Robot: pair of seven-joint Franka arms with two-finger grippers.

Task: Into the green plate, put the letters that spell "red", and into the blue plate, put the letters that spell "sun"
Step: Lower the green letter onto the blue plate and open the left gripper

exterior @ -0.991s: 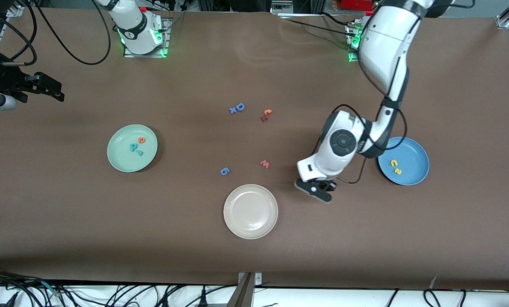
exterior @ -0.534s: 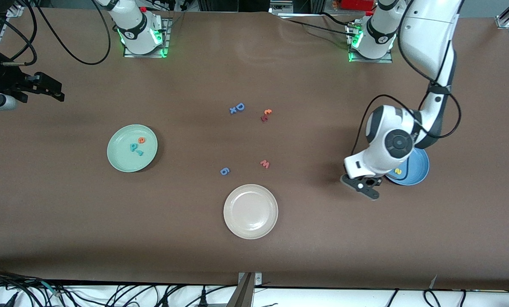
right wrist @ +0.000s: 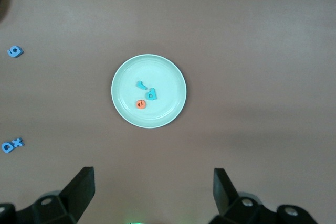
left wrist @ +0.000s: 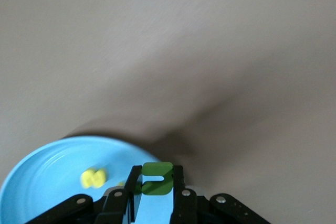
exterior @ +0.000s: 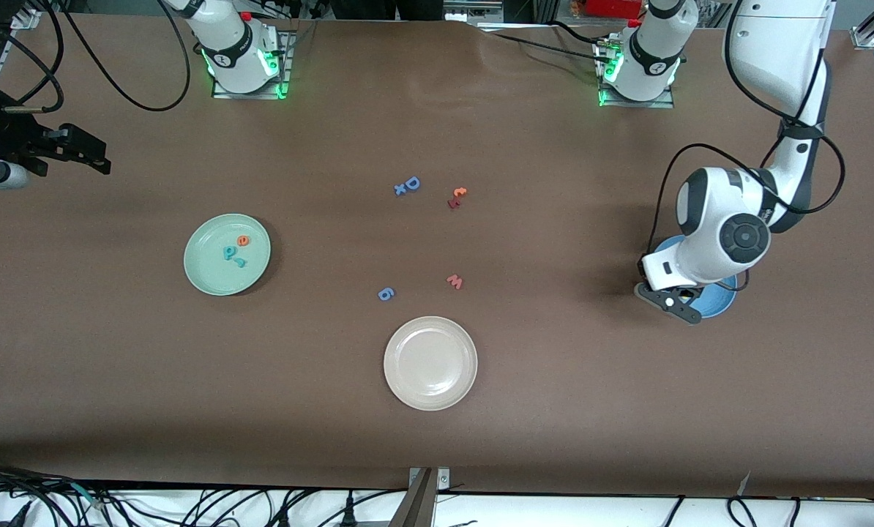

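Since the earlier frames, we record the left pincer [exterior: 677, 306] carried from near the cream-white plate [exterior: 430, 363] to the blue plate [exterior: 722, 301], now over its rim.

- Left pincer: pinching the green "n" [left wrist: 157, 178] above the blue plate's edge.
- Blue plate: we see a yellow letter [left wrist: 93, 178] in it; a second is mostly hidden.
- Green plate [exterior: 210, 277]: holds teal "r" [right wrist: 140, 84], teal "d" [right wrist: 151, 95], orange "e" [right wrist: 140, 104].
- Right pincer [right wrist: 152, 190]: spread wide, waiting high over the surface [exterior: 115, 366] at the right arm's end.
- Loose on the surface: blue "D" [exterior: 412, 183], blue "g" [exterior: 385, 294], red "w" [exterior: 455, 281], orange "t" [exterior: 460, 192].
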